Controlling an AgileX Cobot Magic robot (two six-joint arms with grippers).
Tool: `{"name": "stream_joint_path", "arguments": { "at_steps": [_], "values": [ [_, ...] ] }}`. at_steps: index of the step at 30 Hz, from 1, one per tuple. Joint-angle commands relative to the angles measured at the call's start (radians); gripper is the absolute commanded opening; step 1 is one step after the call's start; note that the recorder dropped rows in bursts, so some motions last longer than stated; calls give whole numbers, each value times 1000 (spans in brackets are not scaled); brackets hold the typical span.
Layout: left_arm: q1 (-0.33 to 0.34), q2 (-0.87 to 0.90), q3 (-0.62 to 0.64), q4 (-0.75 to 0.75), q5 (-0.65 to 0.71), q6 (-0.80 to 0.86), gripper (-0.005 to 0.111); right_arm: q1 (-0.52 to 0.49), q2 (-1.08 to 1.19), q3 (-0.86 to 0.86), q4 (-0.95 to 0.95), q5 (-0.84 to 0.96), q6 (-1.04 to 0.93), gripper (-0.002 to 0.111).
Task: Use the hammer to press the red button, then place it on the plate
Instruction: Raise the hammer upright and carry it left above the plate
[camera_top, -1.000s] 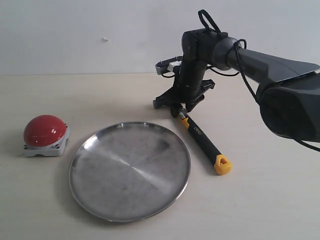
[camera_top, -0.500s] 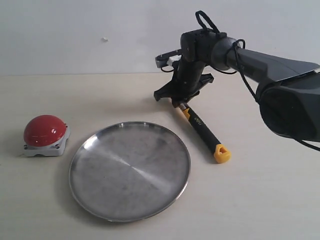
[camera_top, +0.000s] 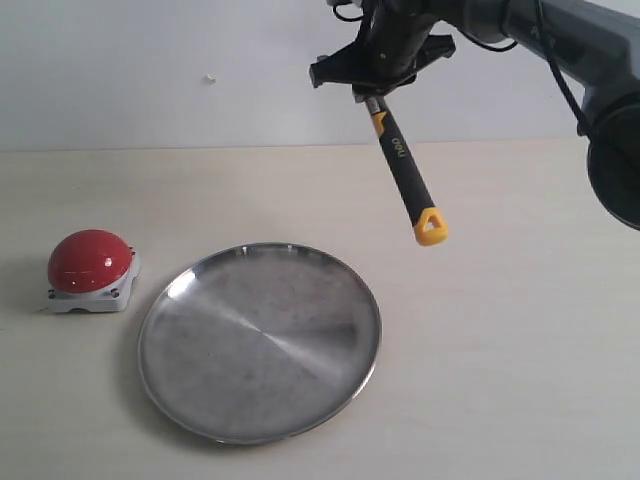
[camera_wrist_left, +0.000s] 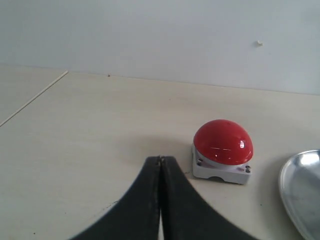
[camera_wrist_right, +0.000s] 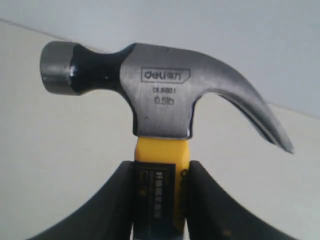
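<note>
exterior view: the right gripper (camera_top: 372, 90) was clamped on the black-and-yellow, steel-headed claw hammer (camera_top: 405, 170) just under the head. it held the hammer up in the air, yellow end hanging down at a slant, well clear of the pale table (camera_top: 520, 350). my guess is it grabbed that close to the head to keep the heavy end steady for the press. the glossy red dome button (camera_top: 90, 262) on its grey base sat far left. the wide shiny round steel plate (camera_top: 260, 340) lay between the button and the hammer, so a long carry looked due.

left wrist view: the left gripper (camera_wrist_left: 160, 162) had its fingers pressed together on nothing, parked near the button (camera_wrist_left: 223, 142), probably just staying out of the way.

right wrist view: the fingers (camera_wrist_right: 197, 175) pinched the yellow neck from both sides, head (camera_wrist_right: 165, 95) upright above them.
</note>
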Motion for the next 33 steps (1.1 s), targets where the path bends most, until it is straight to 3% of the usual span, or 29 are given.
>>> {"name": "stream_joint_path", "arguments": {
  "at_steps": [1,6,11,19,25,33],
  "values": [
    [-4,-7,0,-5,-2,-3,0,63,-77,-10,-231,-8,102,0],
    [-4,-7,0,-5,-2,-3,0,128,-122,6,-260,0,189,0],
    [-4,-7,0,-5,-2,-3,0,130,-185,143,-309,-53,309,0],
    [-4,-7,0,-5,-2,-3,0,129,-450,638,-530,-401,563,0],
    [-4,-7,0,-2,-2,5,0,129,-675,1021,-538,-739,663,0],
    [-4,-7,0,3,-35,4,0,129,-840,1233,-538,-917,684,0]
  ]
}}
